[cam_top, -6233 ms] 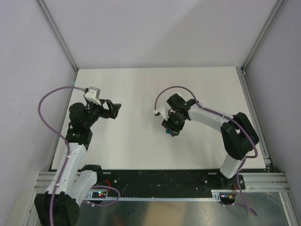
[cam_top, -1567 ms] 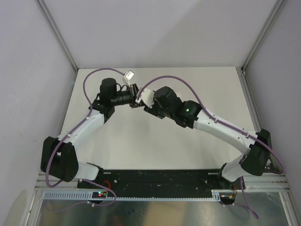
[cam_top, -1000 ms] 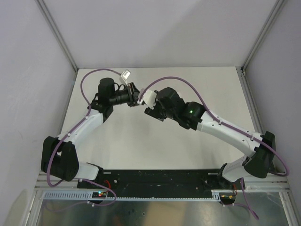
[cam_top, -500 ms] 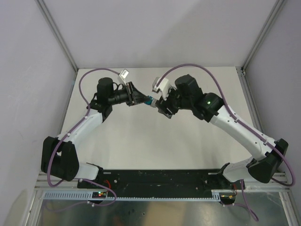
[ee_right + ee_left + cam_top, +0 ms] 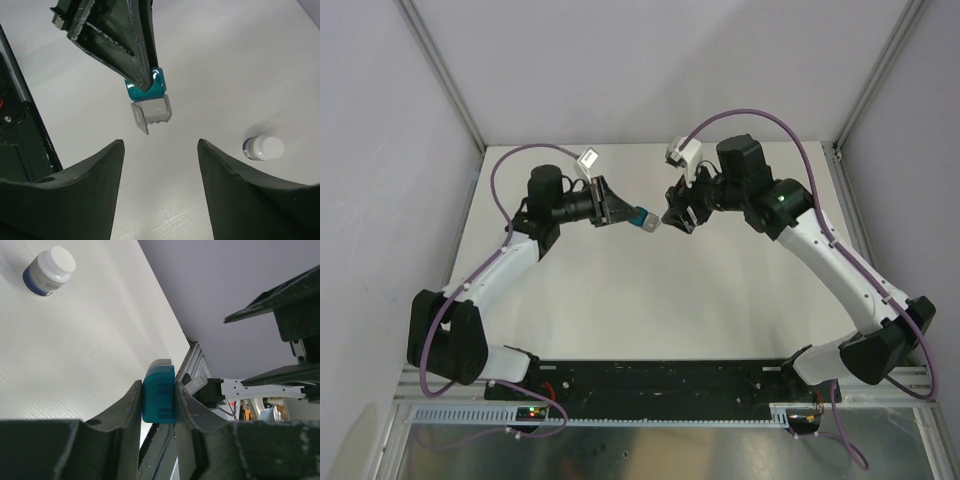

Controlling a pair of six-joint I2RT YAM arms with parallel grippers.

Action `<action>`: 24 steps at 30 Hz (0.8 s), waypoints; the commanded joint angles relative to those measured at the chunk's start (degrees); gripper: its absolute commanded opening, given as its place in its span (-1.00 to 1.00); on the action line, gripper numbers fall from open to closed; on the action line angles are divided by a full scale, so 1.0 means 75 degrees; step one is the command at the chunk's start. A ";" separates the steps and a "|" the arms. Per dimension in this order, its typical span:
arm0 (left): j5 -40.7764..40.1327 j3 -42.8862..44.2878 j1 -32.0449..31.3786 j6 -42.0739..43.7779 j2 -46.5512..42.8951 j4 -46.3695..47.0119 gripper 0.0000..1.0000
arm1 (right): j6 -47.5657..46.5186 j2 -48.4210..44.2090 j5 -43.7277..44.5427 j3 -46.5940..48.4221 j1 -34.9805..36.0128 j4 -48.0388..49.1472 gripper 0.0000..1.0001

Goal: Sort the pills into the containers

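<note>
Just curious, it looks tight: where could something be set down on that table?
The wide middle of the table, up from the near black rail, is bare. Crowded farther back: the left end effector holds the containers facing the open right end effector, a white bottle nearby.

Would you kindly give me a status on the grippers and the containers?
Left gripper shut on containers, teal half clamped, held above table. Right gripper open, empty, facing them. White bottle stands aside.
</note>
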 commanded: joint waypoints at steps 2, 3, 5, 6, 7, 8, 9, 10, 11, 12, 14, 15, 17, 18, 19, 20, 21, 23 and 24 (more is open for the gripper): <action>0.0352 0.0197 -0.0251 0.0282 -0.0332 0.0095 -1.00 | 0.0365 0.0399 -0.0028 0.0411 -0.0069 0.0131 0.29; 0.0359 0.0188 -0.0277 0.0298 -0.0341 0.0099 -1.00 | 0.0405 0.0459 0.0108 0.0450 -0.0074 0.0141 0.29; 0.0356 0.0175 -0.0344 0.0310 -0.0366 0.0093 -1.00 | 0.0420 0.0585 0.0335 0.0477 -0.0086 0.0153 0.28; 0.0362 0.0177 -0.0371 0.0312 -0.0364 0.0092 -1.00 | 0.0403 0.0622 0.0424 0.0448 -0.0088 0.0187 0.28; 0.0364 0.0184 -0.0402 0.0313 -0.0369 0.0091 -1.00 | 0.0377 0.0646 0.0492 0.0410 -0.0095 0.0209 0.28; 0.0360 0.0187 -0.0423 0.0313 -0.0371 0.0091 -1.00 | 0.0352 0.0653 0.0532 0.0362 -0.0087 0.0232 0.27; 0.0363 0.0195 -0.0440 0.0314 -0.0367 0.0091 -1.00 | 0.0334 0.0662 0.0552 0.0320 -0.0083 0.0244 0.27; 0.0365 0.0204 -0.0454 0.0308 -0.0364 0.0091 -1.00 | 0.0325 0.0660 0.0556 0.0253 -0.0080 0.0267 0.27; 0.0372 0.0215 -0.0461 0.0305 -0.0363 0.0091 -1.00 | 0.0308 0.0654 0.0552 0.0207 -0.0079 0.0285 0.27; 0.0375 0.0232 -0.0470 0.0304 -0.0362 0.0091 -1.00 | 0.0288 0.0651 0.0556 0.0155 -0.0067 0.0299 0.27; 0.0360 0.0236 -0.0480 0.0303 -0.0359 0.0088 -1.00 | 0.0230 0.0642 0.0544 0.0069 -0.0020 0.0287 0.27; 0.0346 0.0237 -0.0480 0.0302 -0.0355 0.0089 -1.00 | 0.0196 0.0621 0.0534 0.0028 0.0021 0.0277 0.27; 0.0288 0.0249 -0.0483 0.0294 -0.0351 0.0090 -1.00 | 0.0133 0.0570 0.0451 -0.0092 0.0113 0.0290 0.26; 0.0263 0.0255 -0.0481 0.0292 -0.0339 0.0091 -1.00 | 0.0107 0.0550 0.0406 -0.0153 0.0164 0.0296 0.26; 0.0233 0.0275 -0.0481 0.0285 -0.0333 0.0097 -1.00 | 0.0071 0.0528 0.0377 -0.0218 0.0242 0.0293 0.26; 0.0200 0.0286 -0.0480 0.0270 -0.0318 0.0100 -1.00 | 0.0047 0.0512 0.0363 -0.0263 0.0299 0.0286 0.26; 0.0178 0.0303 -0.0486 0.0257 -0.0299 0.0095 -1.00 | 0.0029 0.0509 0.0356 -0.0314 0.0374 0.0277 0.26; 0.0118 0.0339 -0.0481 0.0247 -0.0279 0.0092 -1.00 | -0.0005 0.0487 0.0342 -0.0406 0.0506 0.0296 0.26; 0.0061 0.0358 -0.0481 0.0251 -0.0268 0.0086 -1.00 | -0.0009 0.0467 0.0345 -0.0438 0.0583 0.0305 0.26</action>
